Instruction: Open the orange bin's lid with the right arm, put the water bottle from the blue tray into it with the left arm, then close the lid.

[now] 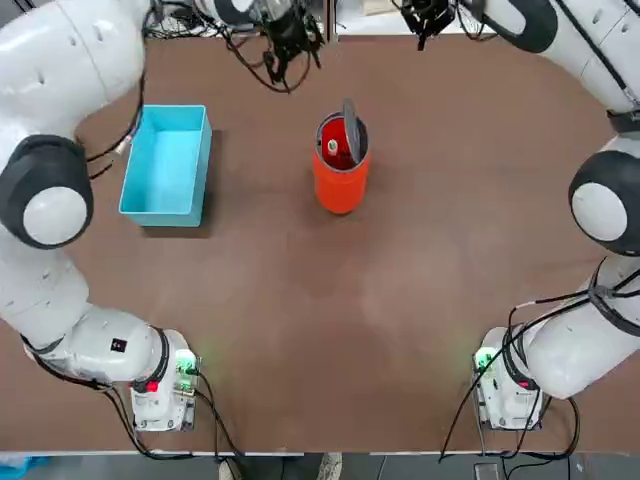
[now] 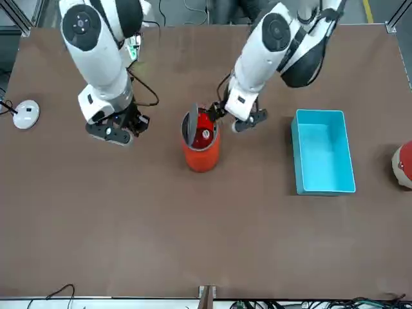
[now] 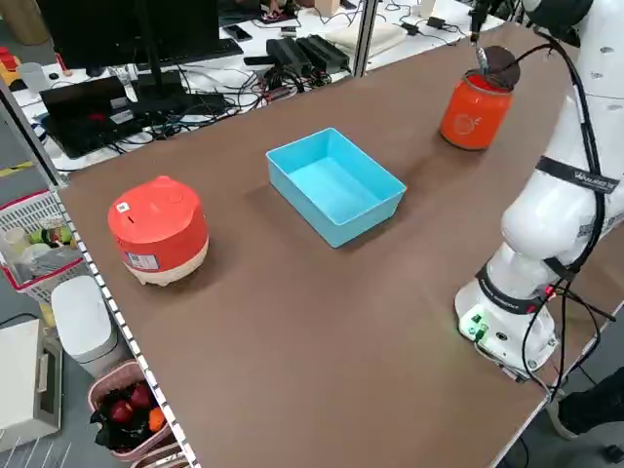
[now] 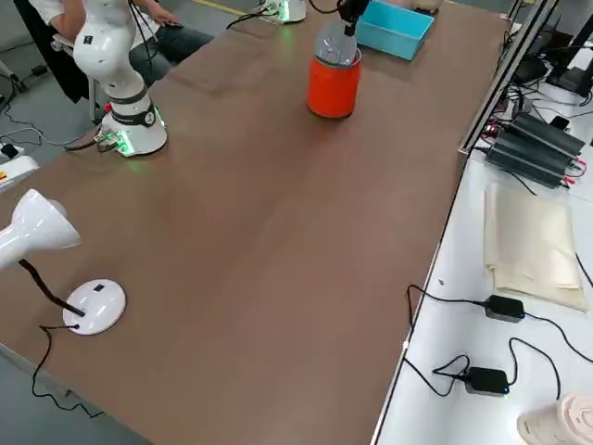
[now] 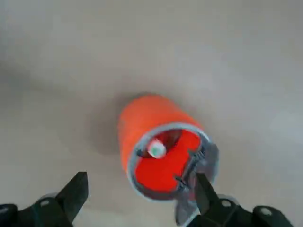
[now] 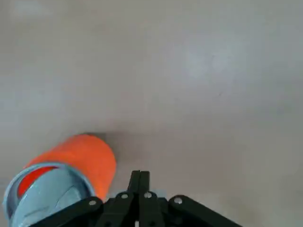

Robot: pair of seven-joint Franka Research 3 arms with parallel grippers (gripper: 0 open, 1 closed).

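Note:
The orange bin (image 1: 339,180) stands mid-table with its grey lid (image 1: 349,122) swung up on edge. Inside it lies the water bottle (image 5: 155,150), only its white cap and clear shoulder showing. My left gripper (image 5: 142,191) hovers open just above and beside the bin's mouth, holding nothing; the front view has it (image 2: 237,122) next to the rim. My right gripper (image 6: 140,182) is shut and empty, a short way off the bin's other side (image 2: 119,132). The blue tray (image 1: 167,163) has nothing in it.
A red-orange cooker (image 3: 156,229) sits near the table's left edge beyond the tray. A white desk lamp (image 4: 42,232) stands at the right end of the table. Both arm bases (image 1: 160,385) occupy the near corners.

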